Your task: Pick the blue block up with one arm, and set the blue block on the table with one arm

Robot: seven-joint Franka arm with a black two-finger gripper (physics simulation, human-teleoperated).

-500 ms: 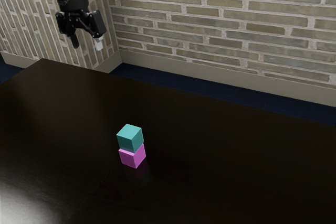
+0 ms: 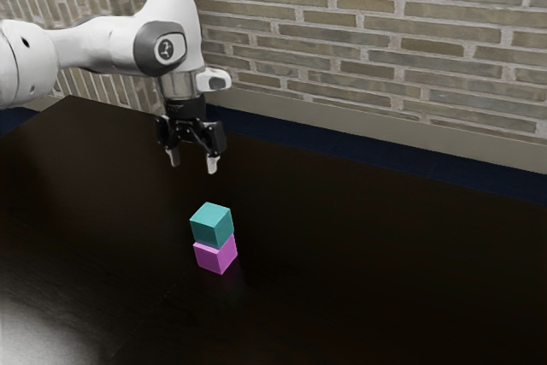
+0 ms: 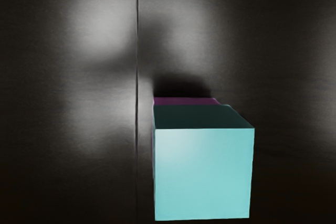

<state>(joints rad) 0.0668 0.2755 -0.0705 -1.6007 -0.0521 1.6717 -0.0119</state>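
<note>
The blue block (image 2: 211,225) sits on top of the pink block (image 2: 215,255), upright, with its flat upper face free. I would say it is light and quite stiff, a thing which does not bend or dent under a normal squeeze. Its faces look smooth, so perhaps a little slippery, but they are flat, and two opposite side faces should give a good hold. I think it is best to take it around the middle of its height, with the fingers square to the faces; if they come on the corners, the block may turn in the grip. They should also not reach too low, because then they could pinch or push the pink block, which seems to be loose under it. The gripper (image 2: 193,163) is above the stack and apart from it, pointing down, its two fingers spread and nothing between them. As I judge, the approach is the step in hand: a little more alignment, then a straight and slow descent. The arm (image 2: 102,44) reaches in from the exterior view's left. Around the stack, the dark table (image 2: 342,254) offers bare, flat surface, where a cube like this should stand steadily after a gentle release.
</note>
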